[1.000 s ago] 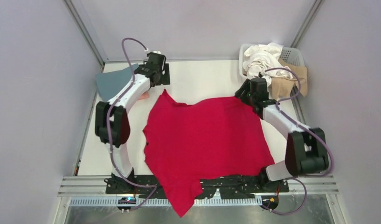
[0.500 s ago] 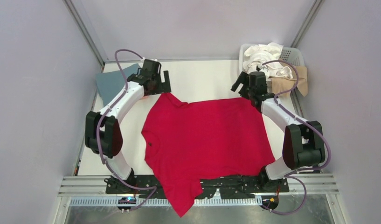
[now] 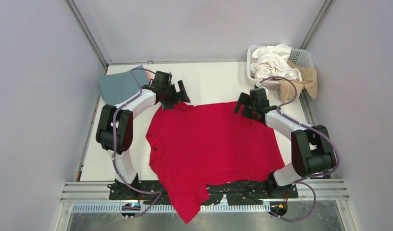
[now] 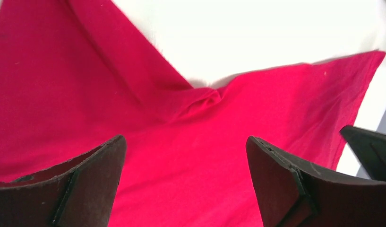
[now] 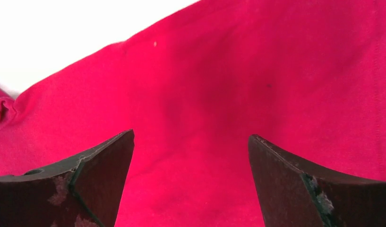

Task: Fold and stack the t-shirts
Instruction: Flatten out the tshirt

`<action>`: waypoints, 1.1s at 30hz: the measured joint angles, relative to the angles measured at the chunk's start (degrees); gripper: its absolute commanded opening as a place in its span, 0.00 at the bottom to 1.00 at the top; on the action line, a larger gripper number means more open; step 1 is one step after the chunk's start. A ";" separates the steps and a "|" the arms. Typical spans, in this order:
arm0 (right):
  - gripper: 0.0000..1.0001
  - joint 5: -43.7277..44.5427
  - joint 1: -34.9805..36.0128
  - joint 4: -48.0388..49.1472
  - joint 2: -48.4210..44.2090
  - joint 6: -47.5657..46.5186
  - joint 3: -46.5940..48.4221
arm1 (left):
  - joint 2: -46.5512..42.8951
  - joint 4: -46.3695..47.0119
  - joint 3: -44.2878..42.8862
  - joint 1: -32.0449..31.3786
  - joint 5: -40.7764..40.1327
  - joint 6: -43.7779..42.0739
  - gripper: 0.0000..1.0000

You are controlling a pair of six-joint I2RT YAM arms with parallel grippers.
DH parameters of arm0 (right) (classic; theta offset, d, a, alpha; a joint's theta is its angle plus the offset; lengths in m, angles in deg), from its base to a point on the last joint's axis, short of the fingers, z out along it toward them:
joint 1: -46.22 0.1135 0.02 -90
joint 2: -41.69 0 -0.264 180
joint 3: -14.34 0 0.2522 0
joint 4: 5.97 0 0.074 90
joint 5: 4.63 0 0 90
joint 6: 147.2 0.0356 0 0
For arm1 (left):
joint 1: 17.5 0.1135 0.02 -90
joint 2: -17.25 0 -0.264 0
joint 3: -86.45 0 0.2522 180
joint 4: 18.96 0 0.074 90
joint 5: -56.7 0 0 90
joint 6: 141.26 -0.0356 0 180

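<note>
Red t-shirt point(image 3: 211, 144), one: spread flat mid-frame on the bench point(image 3: 209, 79), one end overhanging its lower edge; unfolded, we judge. Teal t-shirt point(image 3: 118, 85), one, upper left, seemingly done. White t-shirt point(image 3: 271, 62) and tan t-shirt point(image 3: 300, 83), one each we count, upper right at the basket point(image 3: 306, 55), still to do. Left jaws, right jaws: wide open over red cloth, gripping nothing.

a white desk point(image 3: 209, 82) seen from above. a bright red t-shirt point(image 3: 209, 144) lies spread nearly flat across its middle, with one corner drooping past the near edge. a dusty teal-blue t-shirt point(image 3: 115, 85) lies at the far left corner. a white slotted basket point(image 3: 306, 57) sits at the far right corner, well apart from the teal shirt.
</note>
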 measured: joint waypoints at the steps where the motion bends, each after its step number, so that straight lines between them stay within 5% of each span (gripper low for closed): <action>1: 0.95 -0.24 0.17 -0.07 0.13 0.02 -0.15 | 1.14 0.68 -0.48 -0.02 0.61 0.52 1.00; 22: 0.95 2.23 0.61 -1.29 4.00 -0.15 -0.50 | 12.83 7.87 -6.27 -0.66 8.31 6.45 1.00; 33: 0.95 3.10 0.61 -1.31 4.68 -0.35 -0.50 | 26.80 19.45 -23.39 -0.83 11.58 18.21 1.00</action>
